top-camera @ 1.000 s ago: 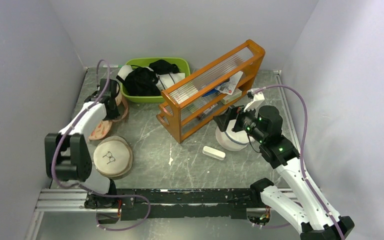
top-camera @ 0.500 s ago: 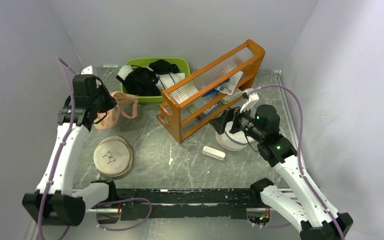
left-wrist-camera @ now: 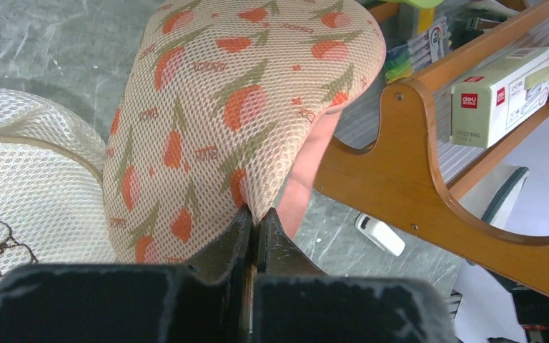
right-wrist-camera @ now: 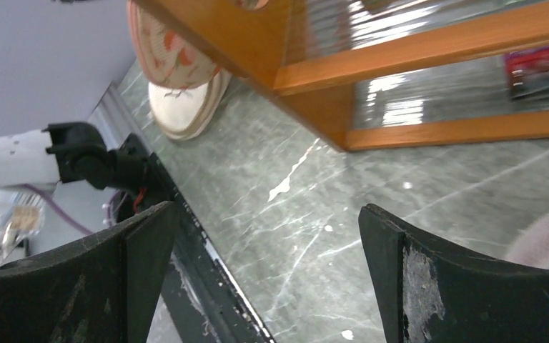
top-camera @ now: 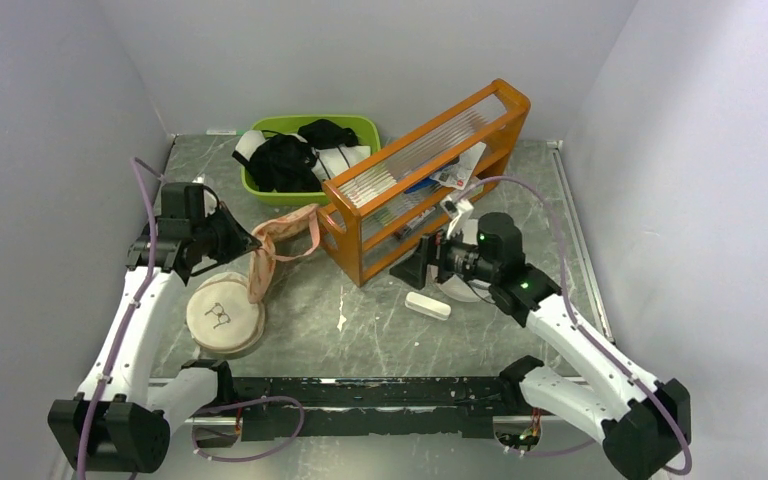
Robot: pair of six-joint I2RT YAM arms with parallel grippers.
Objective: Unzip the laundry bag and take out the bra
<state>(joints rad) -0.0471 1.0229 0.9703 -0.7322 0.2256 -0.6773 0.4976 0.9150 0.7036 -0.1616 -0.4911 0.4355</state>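
Observation:
The laundry bag (top-camera: 282, 240), peach-pink mesh with orange-red and green print, hangs lifted off the table between the beige pouch and the orange rack. My left gripper (top-camera: 247, 243) is shut on its edge. In the left wrist view the bag (left-wrist-camera: 236, 107) fills the upper middle and the closed fingertips (left-wrist-camera: 255, 218) pinch its lower edge. My right gripper (top-camera: 406, 270) is open and empty, well above the table in front of the rack. The right wrist view shows bare table between its fingers and the bag (right-wrist-camera: 166, 44) far off. The bra is hidden.
A round beige pouch (top-camera: 225, 315) with a black drawing lies under the bag's lower end. The orange rack (top-camera: 420, 180) stands at centre. A green basin (top-camera: 360, 128) with black clothes is at the back. A small white block (top-camera: 427, 305) and a white bag (top-camera: 457, 290) lie near the right arm.
My left arm has lifted the laundry bag from the far left and carried it right, toward the rack. My right arm has swung left and lower, still open.

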